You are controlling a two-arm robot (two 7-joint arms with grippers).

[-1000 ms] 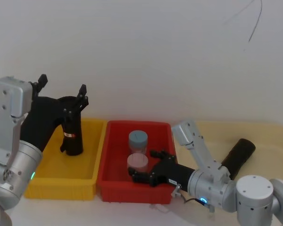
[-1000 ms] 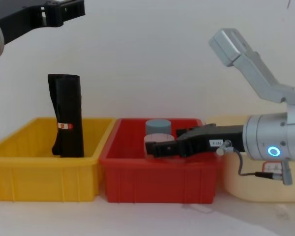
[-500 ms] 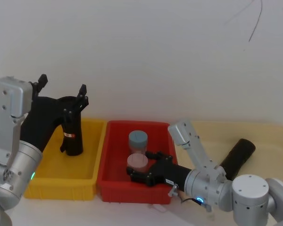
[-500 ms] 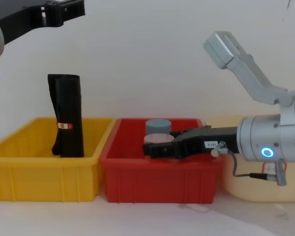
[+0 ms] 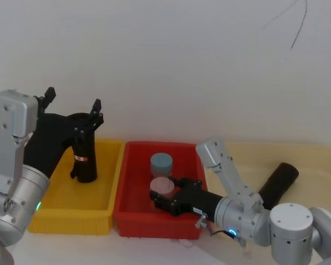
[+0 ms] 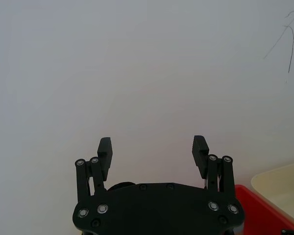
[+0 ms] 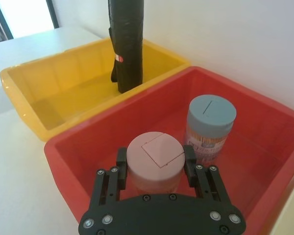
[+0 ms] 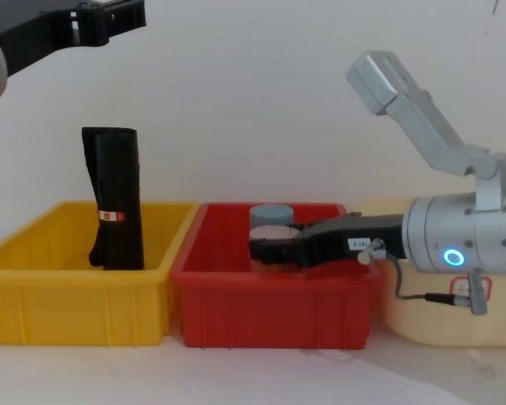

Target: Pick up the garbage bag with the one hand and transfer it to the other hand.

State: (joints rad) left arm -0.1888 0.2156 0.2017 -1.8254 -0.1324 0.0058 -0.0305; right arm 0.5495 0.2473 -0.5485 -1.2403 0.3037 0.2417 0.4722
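The bag (image 5: pixel 278 179) lies tilted in the beige tray (image 5: pixel 320 160), well apart from both of your grippers. Since half a second ago your right gripper (image 5: pixel 159 200) has slid deeper into the red bin (image 5: pixel 131 205), and its fingers have (image 7: pixel 190 161) now closed on the pink-lidded jar (image 7: pixel 153 155). Its forearm reaches low across the bin's right wall. Your left gripper (image 5: pixel 73 100) hangs raised over the yellow bin (image 5: pixel 55 218), fingers wide apart and empty, above the labelled roll (image 5: pixel 84 157).
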